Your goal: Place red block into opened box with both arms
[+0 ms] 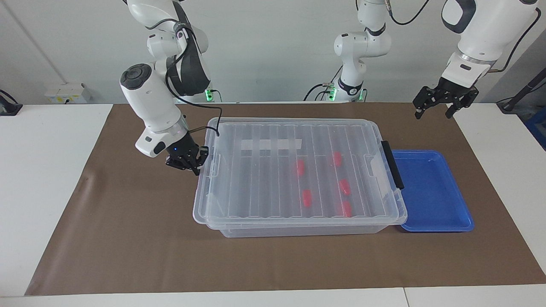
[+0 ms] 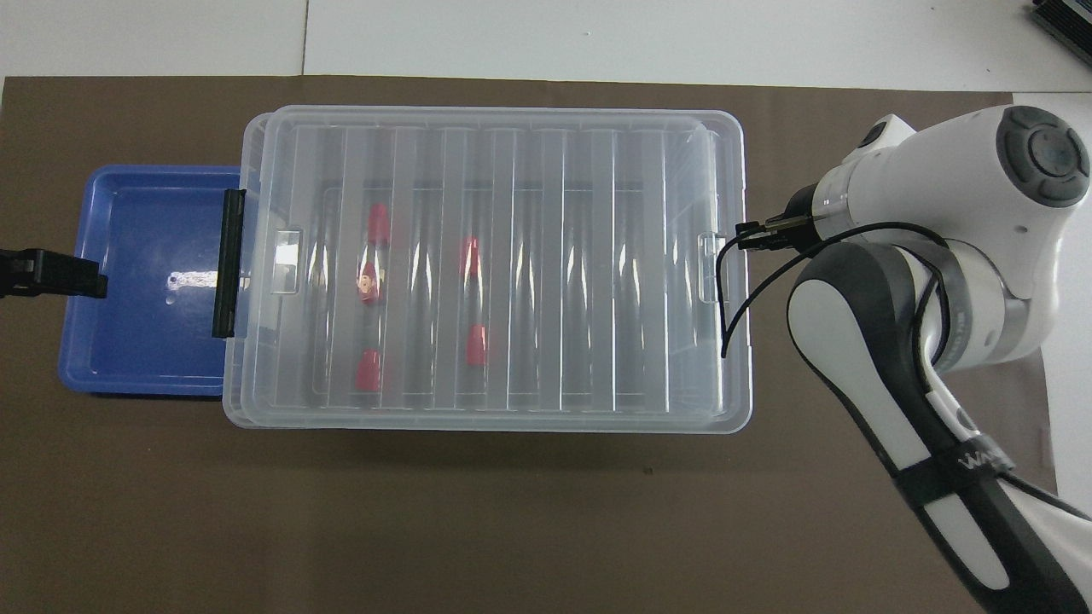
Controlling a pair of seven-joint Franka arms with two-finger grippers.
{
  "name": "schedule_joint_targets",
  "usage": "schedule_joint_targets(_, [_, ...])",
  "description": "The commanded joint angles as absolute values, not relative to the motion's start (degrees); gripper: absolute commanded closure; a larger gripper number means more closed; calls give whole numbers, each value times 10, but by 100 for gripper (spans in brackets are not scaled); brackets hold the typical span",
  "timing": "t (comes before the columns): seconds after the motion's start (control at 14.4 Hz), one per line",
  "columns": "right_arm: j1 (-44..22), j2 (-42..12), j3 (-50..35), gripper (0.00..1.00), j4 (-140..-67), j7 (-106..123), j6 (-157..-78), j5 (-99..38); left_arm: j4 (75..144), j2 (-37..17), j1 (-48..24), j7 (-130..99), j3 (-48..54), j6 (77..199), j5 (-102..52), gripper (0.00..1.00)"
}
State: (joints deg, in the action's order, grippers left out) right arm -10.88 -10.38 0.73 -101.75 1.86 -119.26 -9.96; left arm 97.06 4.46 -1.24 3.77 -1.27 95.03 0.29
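The clear box (image 1: 298,230) stands mid-table with its ribbed lid (image 1: 264,170) lying on top. Through the lid I see several red blocks (image 1: 300,167) inside the box, toward the left arm's end (image 2: 368,284). My right gripper (image 1: 187,164) is shut and low, its fingertips against the lid's rim at the right arm's end; nothing shows between them. In the overhead view its fingertips show past its own arm. My left gripper (image 1: 433,111) hangs open and empty, high over the mat at the blue tray's end (image 2: 51,273).
A shallow blue tray (image 1: 431,192) lies against the box at the left arm's end, beside the black latch bar (image 1: 392,164). A brown mat (image 1: 128,238) covers the table. A black cable (image 2: 725,315) from the right wrist loops over the lid's corner.
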Motion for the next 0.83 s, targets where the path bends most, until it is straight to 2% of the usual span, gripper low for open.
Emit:
schedule_joint_targets(0.0, [-102, -88, 10, 1, -1025, 10, -1167, -92, 969, 46, -18, 39, -18, 947, -6, 0])
schedule_joint_targets(0.42, [-57, -34, 13, 0, -1003, 11, -1087, 18, 970, 46, -18, 40, -19, 947, -6, 0])
schedule_joint_targets(0.76, [-25, -11, 14, 0, -941, -3, -962, 34, 970, 46, -18, 40, -19, 947, -6, 0])
